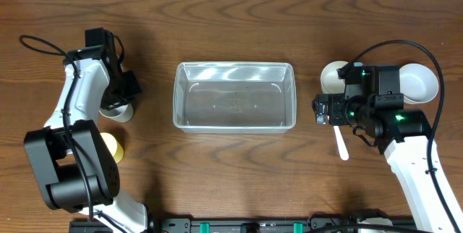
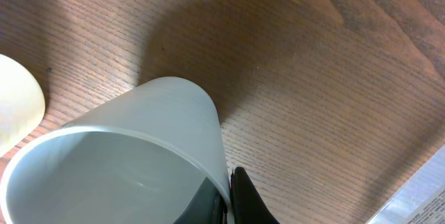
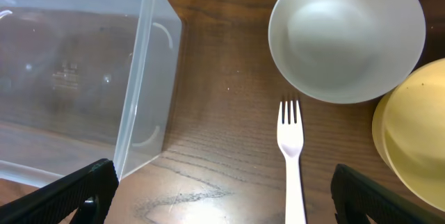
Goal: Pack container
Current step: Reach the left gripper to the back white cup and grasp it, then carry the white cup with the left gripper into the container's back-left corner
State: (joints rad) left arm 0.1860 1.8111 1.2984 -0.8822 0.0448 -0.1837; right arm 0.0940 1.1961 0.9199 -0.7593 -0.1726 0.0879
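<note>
The clear plastic container [image 1: 234,95] stands empty in the middle of the table; its right end shows in the right wrist view [image 3: 142,78]. My left gripper [image 2: 226,196] is shut on the rim of a white cup [image 2: 139,154], one finger inside and one outside. In the overhead view the cup [image 1: 121,111] is left of the container, under my left gripper [image 1: 119,99]. My right gripper [image 3: 222,189] is wide open and empty over a white fork [image 3: 290,154]. It is just right of the container in the overhead view [image 1: 322,110].
A white bowl [image 3: 346,36] sits beyond the fork, and also shows in the overhead view [image 1: 333,77]. A pale yellow bowl [image 3: 414,133] is to its right. A yellow cup [image 1: 112,146] stands near the left arm's base.
</note>
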